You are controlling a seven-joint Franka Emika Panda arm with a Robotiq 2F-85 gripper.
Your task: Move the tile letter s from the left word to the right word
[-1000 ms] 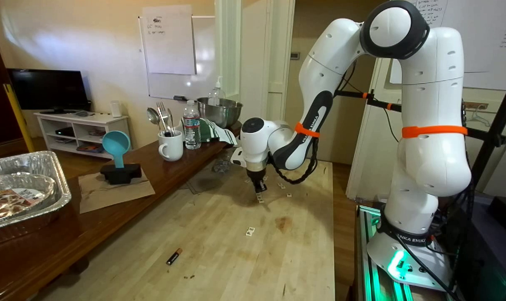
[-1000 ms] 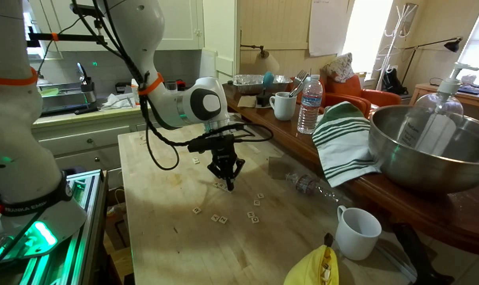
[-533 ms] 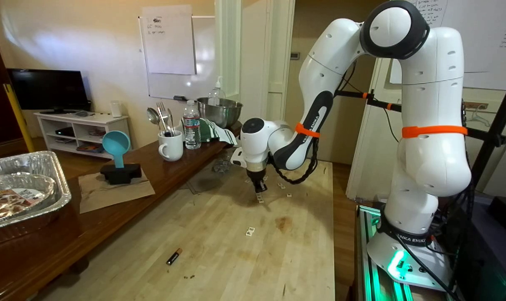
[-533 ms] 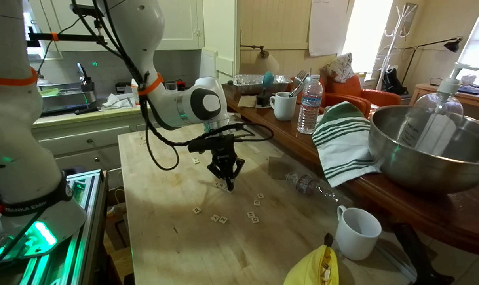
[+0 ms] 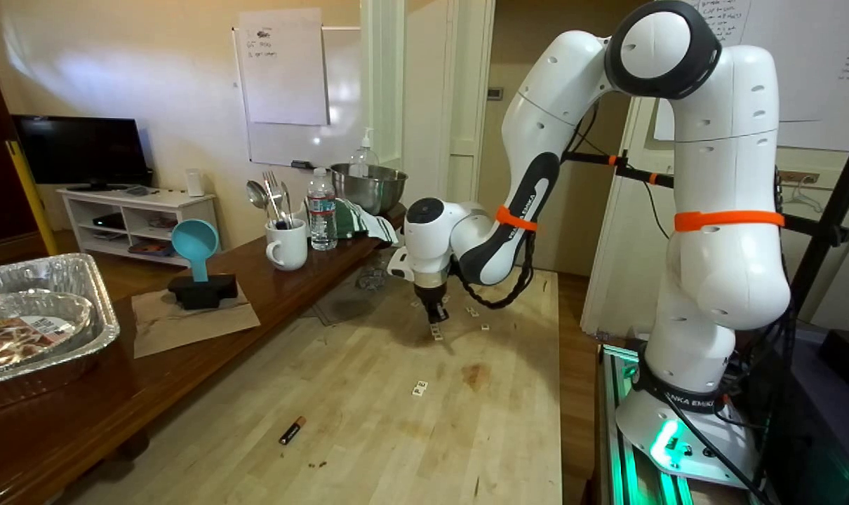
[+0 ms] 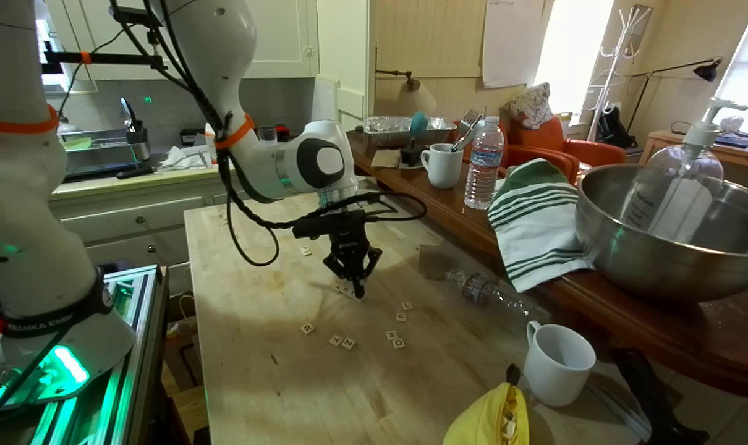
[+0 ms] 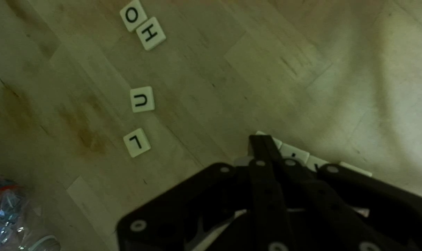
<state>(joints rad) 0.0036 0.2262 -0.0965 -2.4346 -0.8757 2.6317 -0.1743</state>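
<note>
Gripper poised at one end of a row of letter tiles

Its fingers lie together with no gap showing; whether they pinch a tile cannot be told. The step seems to be reaching the letter s tile: gripping it would call for parting the fingers, pushing it, a low slide. The fingers hide part of the row, whose letters are illegible here; the letter s tile is probably among them.
</note>
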